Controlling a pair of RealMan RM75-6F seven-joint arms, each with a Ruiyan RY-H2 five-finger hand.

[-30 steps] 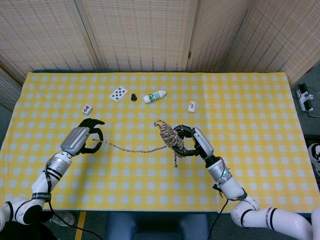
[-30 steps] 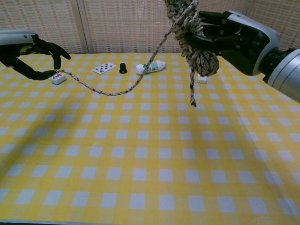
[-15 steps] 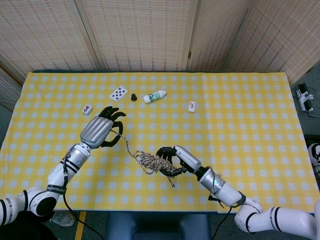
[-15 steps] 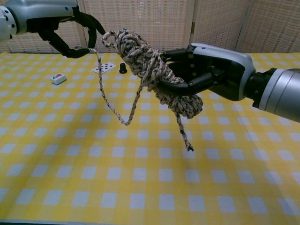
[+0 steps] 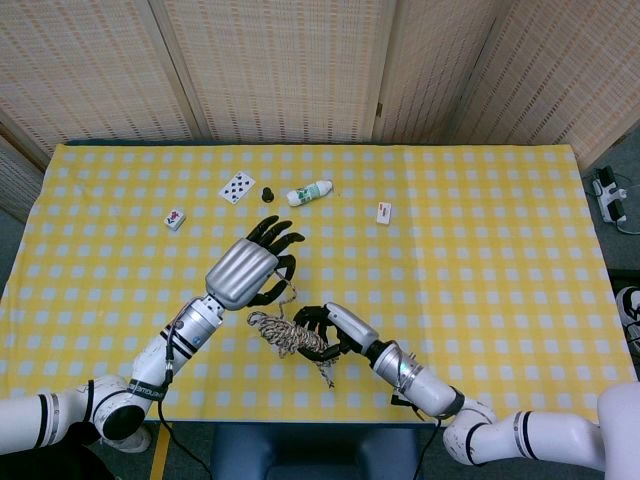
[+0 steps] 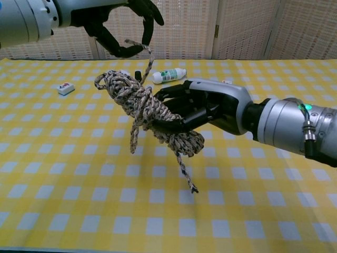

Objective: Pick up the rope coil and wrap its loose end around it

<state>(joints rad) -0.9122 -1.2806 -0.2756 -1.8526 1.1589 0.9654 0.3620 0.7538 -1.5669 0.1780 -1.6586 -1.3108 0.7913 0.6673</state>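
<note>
Right hand [image 6: 202,108] grips the rope coil [image 6: 145,108] sideways, fingers curled around its near end, and holds it well above the table [image 5: 500,250]. Left hand [image 6: 124,26] sits just above and behind the coil and pinches the loose end [image 6: 149,58] between thumb and a fingertip, other fingers spread. The strand drops from that pinch down onto the coil with little slack.

Handling, as a judgement: braided cord, soft and light, no stiffness. The coil sags and its far loops splay where unsupported. Matte weave looks grippy, so slip risk is low. Not fragile. Main risk is loops shedding off the free end if the grip loosens or the wrap is pulled slack.

Best hold: keep the right hand across the coil's middle to near end, leaving the far half bare for turns. Left hand should stay close to the coil on the strand and keep light tension. A second short tail [image 6: 187,176] hangs below; ignore it.

On the table beyond: small bottle [image 5: 309,193], playing card [image 5: 237,187], tile [image 5: 175,219].
</note>
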